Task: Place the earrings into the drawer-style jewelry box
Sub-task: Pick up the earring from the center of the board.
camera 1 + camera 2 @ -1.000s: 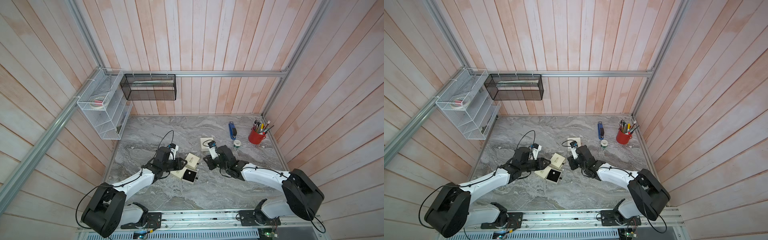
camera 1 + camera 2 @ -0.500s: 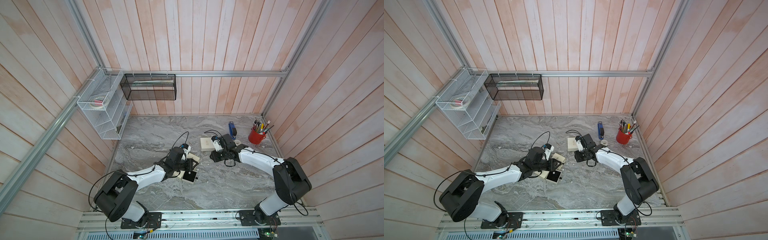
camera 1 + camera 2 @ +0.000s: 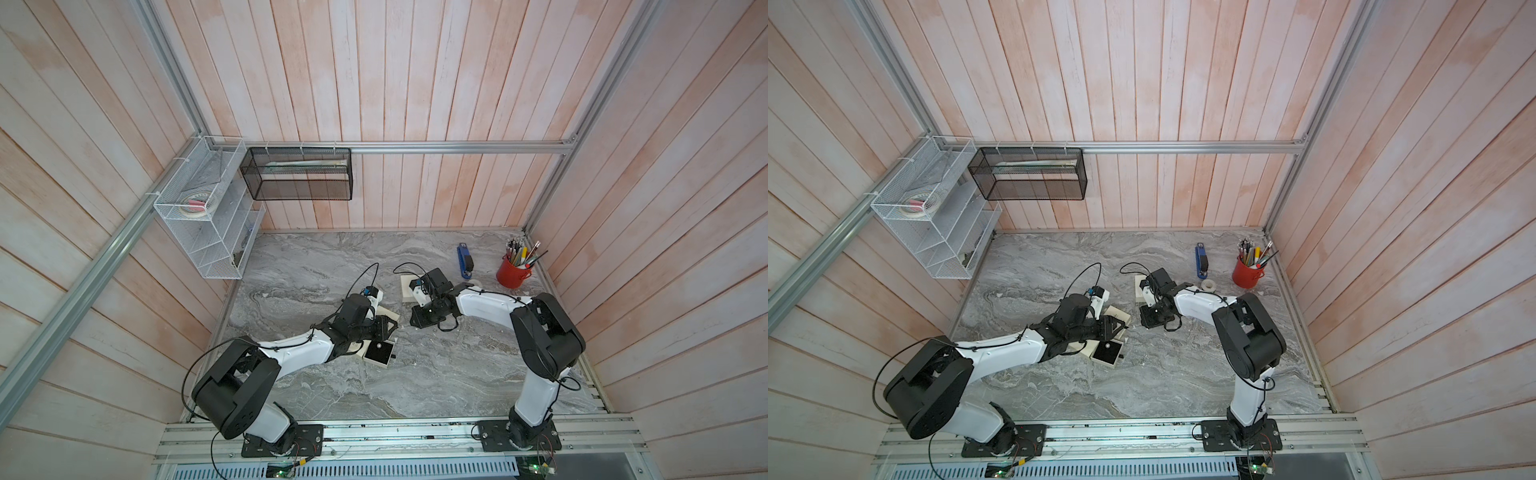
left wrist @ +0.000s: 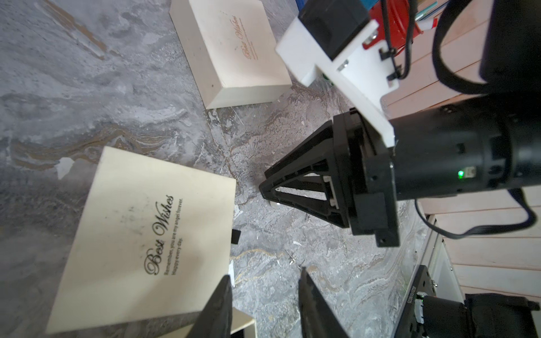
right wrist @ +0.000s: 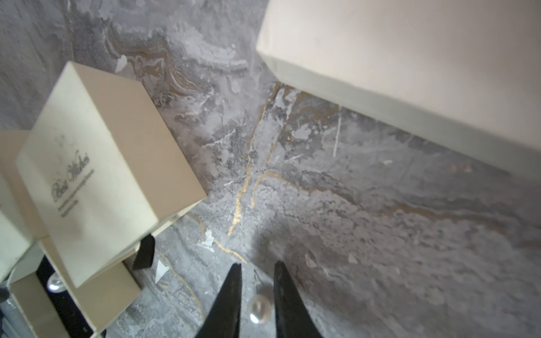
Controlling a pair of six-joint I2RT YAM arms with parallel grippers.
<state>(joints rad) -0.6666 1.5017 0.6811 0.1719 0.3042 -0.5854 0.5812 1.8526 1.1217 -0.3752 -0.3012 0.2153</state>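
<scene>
Two arms are low over the marble table [image 3: 436,386], mid-frame. The left gripper [image 4: 264,273] hovers at the box [image 4: 140,234], jaws apart with nothing between them. The drawer [image 3: 379,354] is pulled out toward the lower frame, and a pearl earring [image 5: 55,284] already sits on its black lining. The right gripper [image 5: 258,264] is down on the marble just right of the box, jaws narrowly either side of a second earring [image 5: 259,310]; pinched or merely straddled, I cannot tell. So that's one in, and this one yet to be lifted and carried across. Any others aren't visible.
</scene>
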